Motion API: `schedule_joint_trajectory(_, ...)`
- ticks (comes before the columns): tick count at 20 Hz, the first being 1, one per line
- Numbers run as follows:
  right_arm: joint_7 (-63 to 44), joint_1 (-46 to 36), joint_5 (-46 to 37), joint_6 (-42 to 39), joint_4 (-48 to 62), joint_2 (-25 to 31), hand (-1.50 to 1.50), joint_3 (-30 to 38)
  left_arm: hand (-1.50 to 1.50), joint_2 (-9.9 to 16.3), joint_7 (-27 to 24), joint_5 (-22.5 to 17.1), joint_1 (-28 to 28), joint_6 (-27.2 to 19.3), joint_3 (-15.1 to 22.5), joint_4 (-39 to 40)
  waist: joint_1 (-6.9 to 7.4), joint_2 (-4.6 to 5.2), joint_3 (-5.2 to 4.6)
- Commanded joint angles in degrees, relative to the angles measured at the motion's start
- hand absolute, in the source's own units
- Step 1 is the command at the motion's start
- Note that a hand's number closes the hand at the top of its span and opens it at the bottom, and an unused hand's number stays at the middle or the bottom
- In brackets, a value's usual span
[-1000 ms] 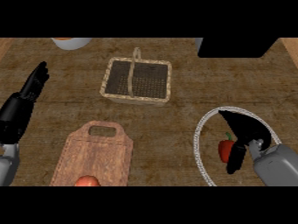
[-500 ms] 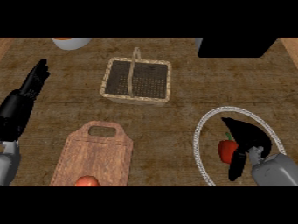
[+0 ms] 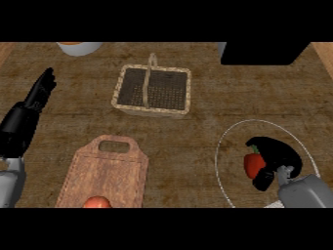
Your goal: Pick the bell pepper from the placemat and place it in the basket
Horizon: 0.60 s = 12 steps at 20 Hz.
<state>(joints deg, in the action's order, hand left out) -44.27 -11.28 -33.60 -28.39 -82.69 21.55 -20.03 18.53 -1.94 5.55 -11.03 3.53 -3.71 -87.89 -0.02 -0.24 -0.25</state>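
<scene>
Bell pepper [image 3: 253, 164], glossy red, sits on the round white-rimmed placemat [image 3: 226, 146], with the right robot hand [image 3: 279, 155] curled round it. Up the rough wooden tabletop [image 3: 219, 105], well apart, stands the square woven basket [image 3: 152, 92]. The left robot hand [image 3: 26, 114] rests straight-fingered at the left edge.

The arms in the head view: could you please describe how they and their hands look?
Both forearms are plain grey, smooth and rounded, with no cables showing. The left hand is black and long with slim fingers. The right hand is black too.
</scene>
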Motion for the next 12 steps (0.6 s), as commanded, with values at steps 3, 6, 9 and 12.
schedule_joint_trajectory(3, 7.2, -1.5, -3.8, 0.5, 7.1, -1.2, 1.50, 1.6, 0.00, -1.0, 0.3, 0.9, 3.7, 1.4, -0.2, -4.3, 0.32, 0.23, 0.26)
schedule_joint_trajectory(6, 5.2, -2.0, -4.3, -2.9, 1.9, -0.3, 1.50, 1.7, 0.00, 0.5, -0.4, -0.1, 2.1, 2.6, -2.8, -2.0, 0.18, 0.20, 0.24)
schedule_joint_trajectory(9, 12.1, -2.2, -8.6, 2.6, 8.9, -0.6, 1.50, 0.0, 0.00, -1.7, 1.3, 2.1, 0.3, 1.2, 0.0, -2.1, 0.30, 0.27, 0.27)
schedule_joint_trajectory(12, 19.0, -12.1, -8.0, 1.8, 12.6, 5.1, 1.50, 5.3, 0.00, -0.8, 1.8, 0.9, 0.0, 2.1, -1.3, -2.3, 0.91, 0.35, 0.28)
